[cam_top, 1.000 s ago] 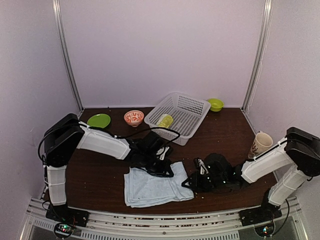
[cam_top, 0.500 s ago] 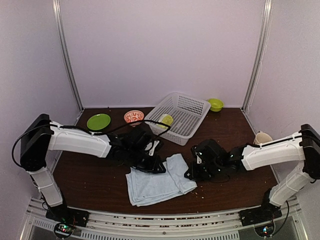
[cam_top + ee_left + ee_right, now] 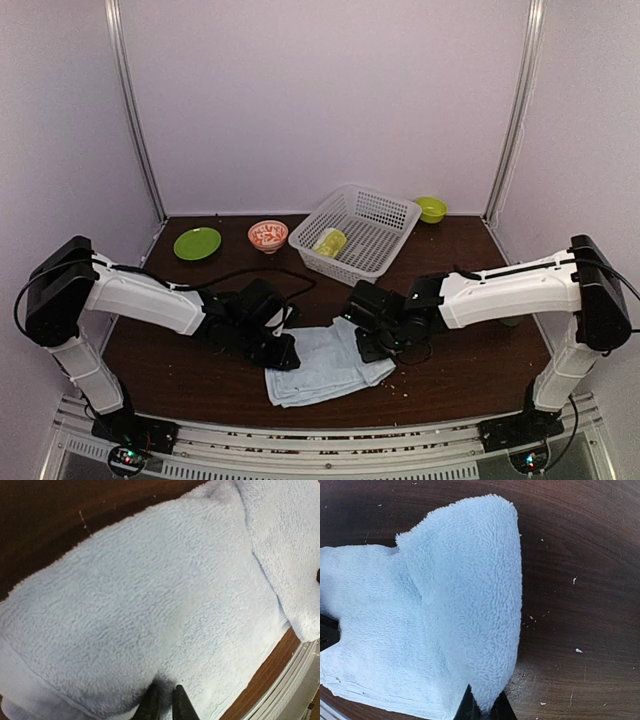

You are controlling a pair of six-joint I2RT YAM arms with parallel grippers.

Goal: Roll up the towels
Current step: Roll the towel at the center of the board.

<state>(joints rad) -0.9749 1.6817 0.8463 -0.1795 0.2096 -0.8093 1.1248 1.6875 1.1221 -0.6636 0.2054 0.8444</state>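
Top view: within the last second my left gripper had moved outward and my right gripper had lifted near frame centre. The pale blue towel between them lay mostly flat, its right end folded over, so I judged rolling was only starting. The white mesh basket, upper centre, held the lime-green towel.

Left wrist view: fingers pinched nearly together on the towel's edge.

Right wrist view: fingers clamped on a raised fold.
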